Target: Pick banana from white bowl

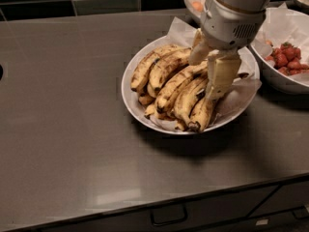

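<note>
The white bowl (133,98), wide and lined with crinkled white paper, stands on the dark counter and holds several overripe, brown-speckled bananas. The long banana (177,85) lies diagonally in the middle of the pile, with its upper end under my gripper. My gripper (205,76) hangs from above over the right side of the bowl. It is open, with one pale finger on each side of the upper ends of the middle bananas. The nearer finger (222,74) hides part of the right-hand bananas. The bananas still rest in the bowl.
A white bowl of red strawberries (285,62) stands close on the right, on white paper. Another white bowl with small orange fruit (197,5) is behind the gripper. A dark tiled wall runs along the back. The counter's front edge has drawers below it.
</note>
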Action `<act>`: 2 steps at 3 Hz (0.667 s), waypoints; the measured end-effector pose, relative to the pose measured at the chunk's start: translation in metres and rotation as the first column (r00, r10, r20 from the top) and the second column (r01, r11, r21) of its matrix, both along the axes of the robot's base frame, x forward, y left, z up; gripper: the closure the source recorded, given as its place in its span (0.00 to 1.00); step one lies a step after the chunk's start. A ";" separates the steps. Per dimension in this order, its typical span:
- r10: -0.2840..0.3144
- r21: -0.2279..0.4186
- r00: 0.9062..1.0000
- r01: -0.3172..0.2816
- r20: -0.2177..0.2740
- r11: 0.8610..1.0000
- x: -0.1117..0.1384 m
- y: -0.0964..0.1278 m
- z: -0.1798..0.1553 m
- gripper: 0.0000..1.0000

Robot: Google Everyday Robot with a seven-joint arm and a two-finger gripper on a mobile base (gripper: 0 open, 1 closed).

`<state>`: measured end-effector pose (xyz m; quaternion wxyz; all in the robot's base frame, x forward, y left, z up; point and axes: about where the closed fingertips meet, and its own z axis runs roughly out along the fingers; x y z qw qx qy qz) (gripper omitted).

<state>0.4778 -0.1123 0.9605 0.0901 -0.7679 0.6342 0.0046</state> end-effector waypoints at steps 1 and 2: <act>0.001 -0.003 1.000 -0.001 0.003 1.000 0.002 0.001 0.001 0.38; 0.002 -0.005 1.000 -0.002 0.004 1.000 0.003 0.001 0.003 0.41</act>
